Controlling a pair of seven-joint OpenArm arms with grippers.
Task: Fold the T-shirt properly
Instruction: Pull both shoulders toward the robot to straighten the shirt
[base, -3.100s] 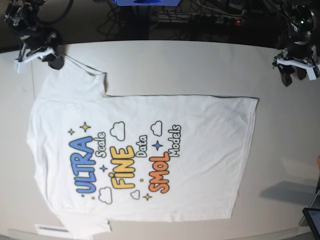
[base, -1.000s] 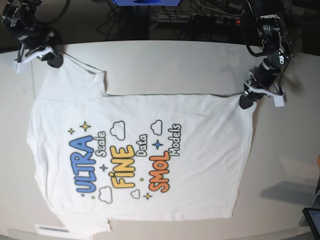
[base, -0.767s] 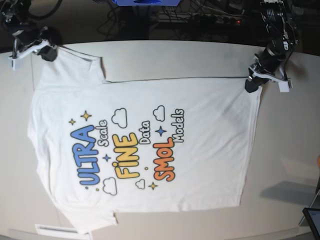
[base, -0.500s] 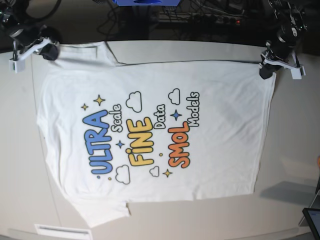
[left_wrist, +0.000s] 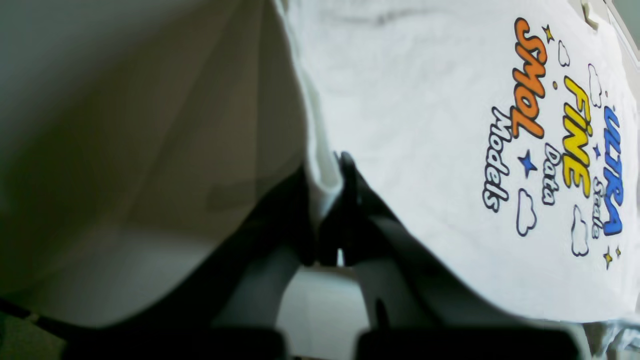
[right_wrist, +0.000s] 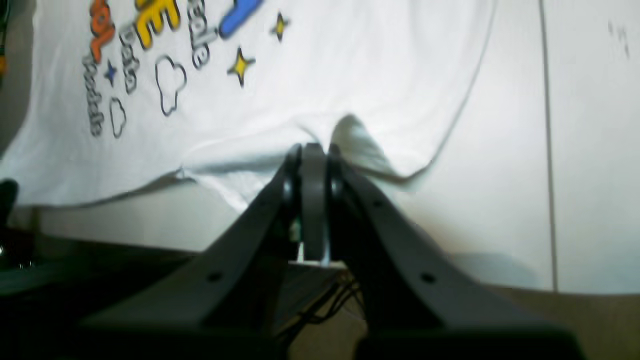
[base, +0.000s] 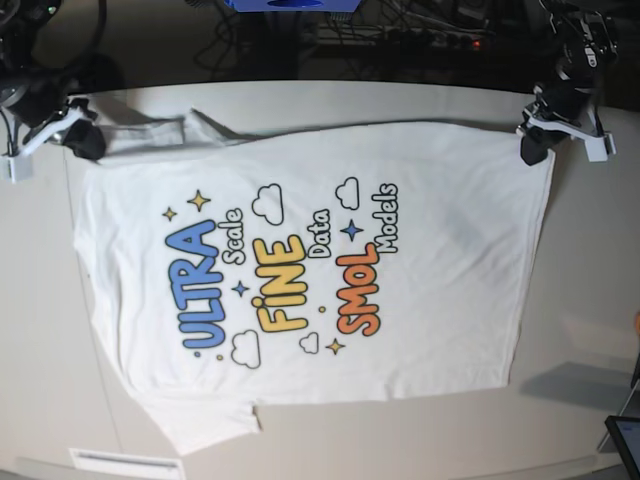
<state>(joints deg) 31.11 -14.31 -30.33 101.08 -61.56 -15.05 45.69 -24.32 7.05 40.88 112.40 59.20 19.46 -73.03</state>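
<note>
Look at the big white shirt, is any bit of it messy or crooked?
Yes. The white printed cotton T-shirt lies mostly flat, but its upper sleeve near the right gripper is bunched and folded over instead of spread out.

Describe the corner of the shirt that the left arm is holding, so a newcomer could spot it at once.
Start at the white T-shirt spread across the pale table. Follow its far edge to the base view's right end, where the left gripper pinches the hem corner. It lies nearest the word "Models", opposite the sleeve end.

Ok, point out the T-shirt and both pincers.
T-shirt (base: 440, 260): base view, plain white cloth beside the print.
Left pincer (base: 531, 147): base view, tips on the hem corner.
Right pincer (base: 88, 143): base view, tips at the sleeve.
</note>
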